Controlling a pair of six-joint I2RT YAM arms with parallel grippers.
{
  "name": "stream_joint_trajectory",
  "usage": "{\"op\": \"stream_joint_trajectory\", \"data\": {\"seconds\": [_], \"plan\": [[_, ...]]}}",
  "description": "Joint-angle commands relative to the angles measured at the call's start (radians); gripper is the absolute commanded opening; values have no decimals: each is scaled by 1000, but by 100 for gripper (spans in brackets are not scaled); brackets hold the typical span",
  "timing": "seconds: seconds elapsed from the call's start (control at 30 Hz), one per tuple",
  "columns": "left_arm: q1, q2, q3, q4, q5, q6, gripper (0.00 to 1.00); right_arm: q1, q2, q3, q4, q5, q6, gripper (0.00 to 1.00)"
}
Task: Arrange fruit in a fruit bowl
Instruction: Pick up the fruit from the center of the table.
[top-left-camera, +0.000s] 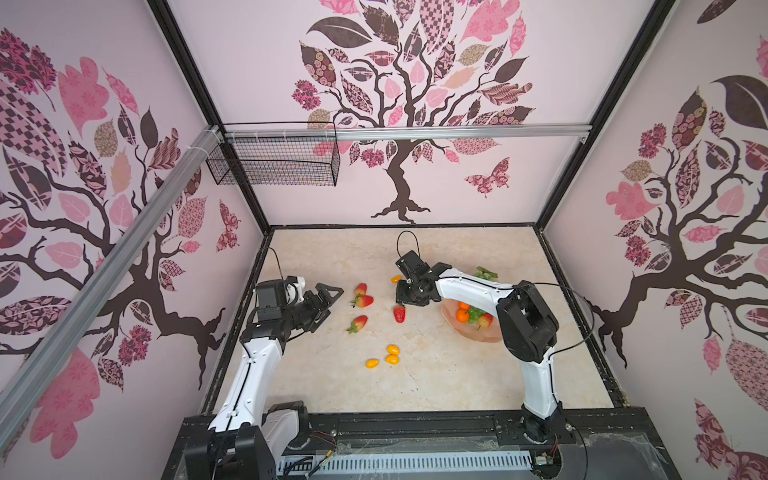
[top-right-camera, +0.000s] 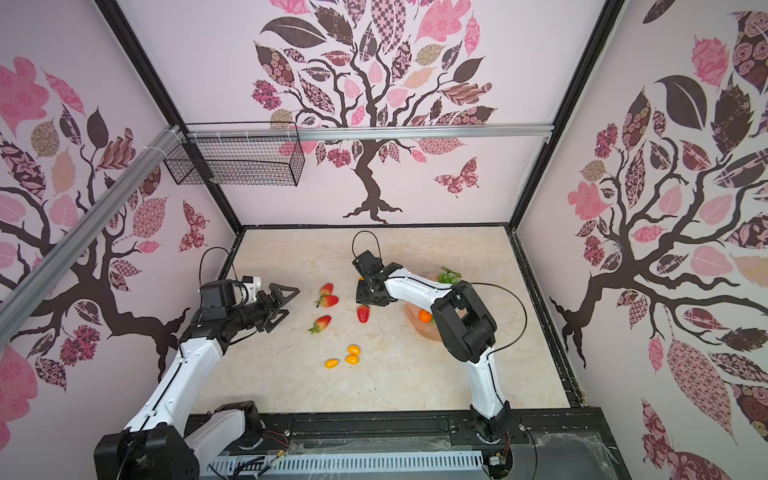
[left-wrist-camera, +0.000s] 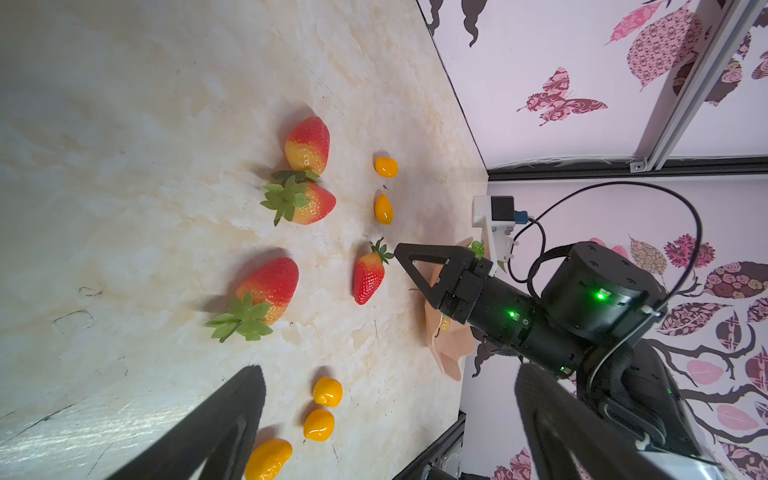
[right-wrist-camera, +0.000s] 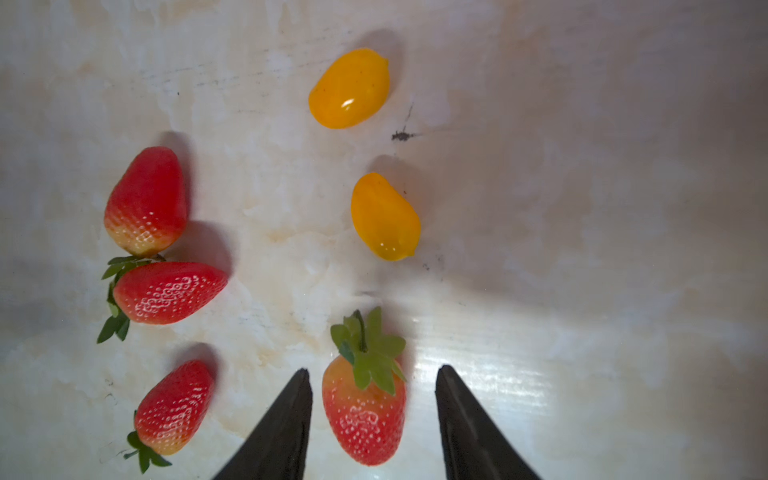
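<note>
Right arm (top-left-camera: 469, 291) covers most of the fruit bowl (top-left-camera: 482, 336) in both top views. The bowl sits on the right side of the surface (top-left-camera: 436, 382). We only get its near rim and a few pieces inside: two tangerines (top-left-camera: 462, 316), some green grapes (top-left-camera: 474, 312) and one red-yellow apple (top-left-camera: 485, 320). Green leaves (top-left-camera: 485, 273) poke out behind the arm, and we can't tell if they are in the bowl or beside it.

Right tool (right-wrist-camera: 372, 369): jaws apart, straddling a lone strawberry (right-wrist-camera: 365, 419) lying flat, with a gap on each side. Its body hides one of two far ovals (right-wrist-camera: 384, 218) from the top views. The other far oval (top-left-camera: 396, 279) is clearly visible in the top left view but mostly hidden in the top right.

Left tool (left-wrist-camera: 389, 367): jaws wide apart, holding nothing, fingers cut off at the frame edge in the wrist view.

Loose on the surface:
- Three more strawberries (top-left-camera: 359, 323) left of centre. Two of them are touching.
- Three near ovals (top-left-camera: 392, 359) clustered toward the front.

Surface is cream marble-look, glossy and a bit scuffed. Walls are pale pink with a dark tree-and-leaf decal and butterflies. There are aluminium rails, and a black wire basket (top-left-camera: 274, 162) hangs on the back rail, well above the surface.
</note>
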Motion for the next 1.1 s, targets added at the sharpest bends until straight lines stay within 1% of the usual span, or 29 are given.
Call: {"op": "stream_joint_trajectory", "data": {"seconds": [0.0, 0.17, 0.43, 0.67, 0.8, 0.97, 1.07], "plan": [[4, 1, -24, 23, 14, -1, 98, 5, 67, 60, -51, 6, 0, 49], [7, 3, -24, 20, 13, 3, 98, 5, 117, 106, -73, 4, -7, 45], [10, 4, -23, 22, 15, 4, 98, 4, 165, 145, -101, 5, -19, 44], [12, 3, -23, 23, 16, 5, 98, 5, 180, 151, -106, -6, -23, 37], [12, 4, -23, 22, 17, 6, 98, 5, 178, 142, -104, -8, -24, 37], [13, 4, -23, 22, 19, 6, 98, 5, 161, 114, -54, -48, -21, 37], [13, 3, -22, 23, 22, 6, 98, 5, 148, 92, -1, -94, -6, 37]]}}
